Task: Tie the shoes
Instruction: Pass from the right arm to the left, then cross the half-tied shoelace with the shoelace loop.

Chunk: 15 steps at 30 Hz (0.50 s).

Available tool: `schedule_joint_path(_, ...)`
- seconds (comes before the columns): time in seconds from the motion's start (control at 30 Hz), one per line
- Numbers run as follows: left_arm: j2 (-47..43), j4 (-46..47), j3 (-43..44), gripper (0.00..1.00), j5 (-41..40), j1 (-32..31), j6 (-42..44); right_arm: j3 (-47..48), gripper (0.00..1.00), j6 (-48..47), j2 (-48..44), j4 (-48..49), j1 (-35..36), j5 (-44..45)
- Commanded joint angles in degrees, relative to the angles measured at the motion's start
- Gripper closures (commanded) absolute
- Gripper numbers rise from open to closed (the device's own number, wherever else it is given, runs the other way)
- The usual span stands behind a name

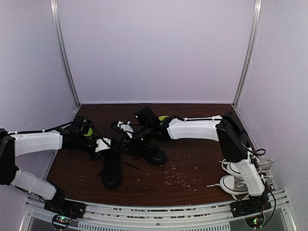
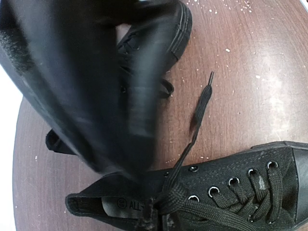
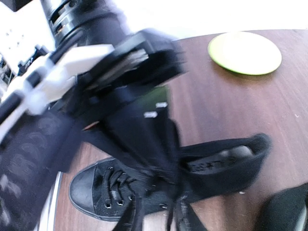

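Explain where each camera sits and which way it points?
Top external: above and behind the arms, looking down at the table and black shoes; left arm and right arm both show.
Left wrist: on the left arm, looking down on one laced shoe; the right arm's gripper blurs the upper left.
Right wrist: on the right arm, looking across a shoe toward a green plate; the left arm and its gripper blur the left.
Shared: top and right wrist both catch the green plate; all show black shoes.

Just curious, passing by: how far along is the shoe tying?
Done: nothing, no bow shows on the black shoes. In hand: left gripper and right gripper meet above them, apparently handling laces. Left: both knots; one lace end lies loose on the table.
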Motion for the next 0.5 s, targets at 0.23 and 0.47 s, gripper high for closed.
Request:
schedule_joint_path(0.23, -3.0, 4.7, -2.2, 0.94, -1.5, -0.1, -2.2, 6.6, 0.87, 10.0, 5.5, 7.0, -1.0, -2.4)
schedule_joint_path(0.47, -4.3, 5.2, -2.7, 0.85, -3.4, -0.1, -3.9, 9.2, 0.88, 11.0, 8.1, 7.0, -0.7, -3.7)
